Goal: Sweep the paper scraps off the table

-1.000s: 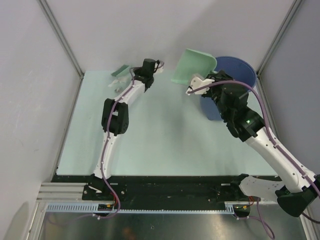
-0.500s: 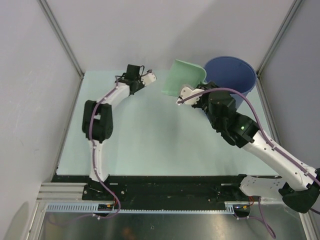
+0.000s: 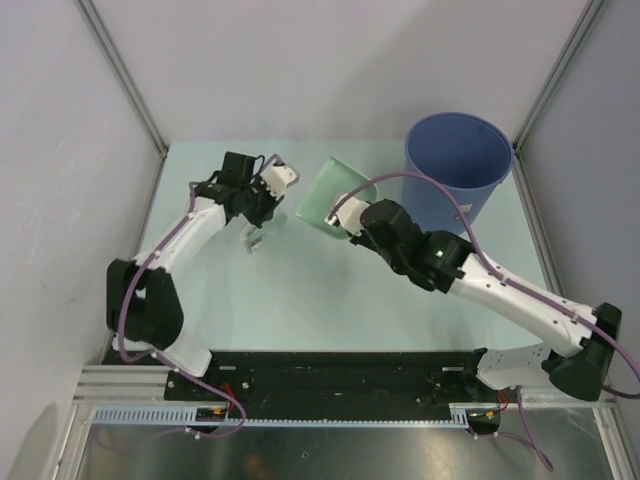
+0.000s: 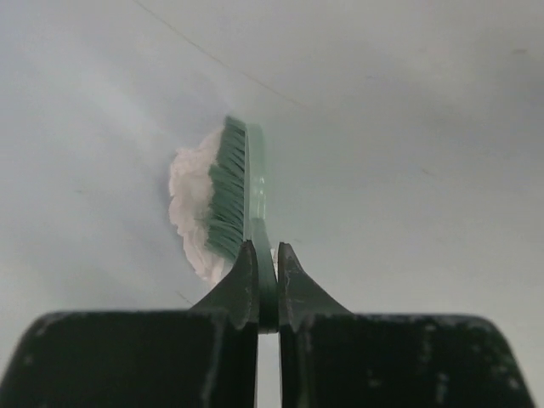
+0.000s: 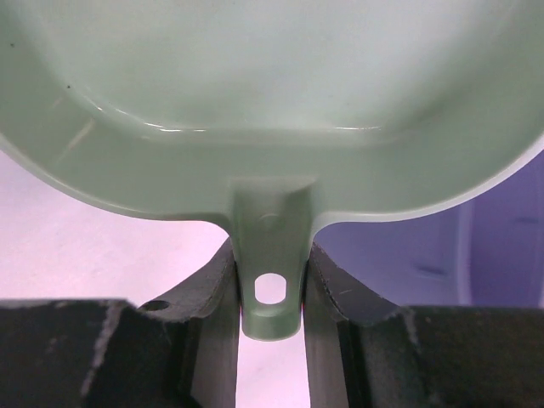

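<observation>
The left gripper [image 4: 265, 249], clamped on the brush [image 4: 230, 200], should sweep toward 3 o'clock, after the right gripper [image 5: 270, 255], clamped on the dustpan [image 5: 272, 102], lays it flat on the desk [image 3: 300, 290].

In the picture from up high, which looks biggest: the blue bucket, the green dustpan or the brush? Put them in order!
1. blue bucket, clearly the biggest.
2. green dustpan, partly hidden.
3. brush, smallest, though mostly hidden.
</observation>
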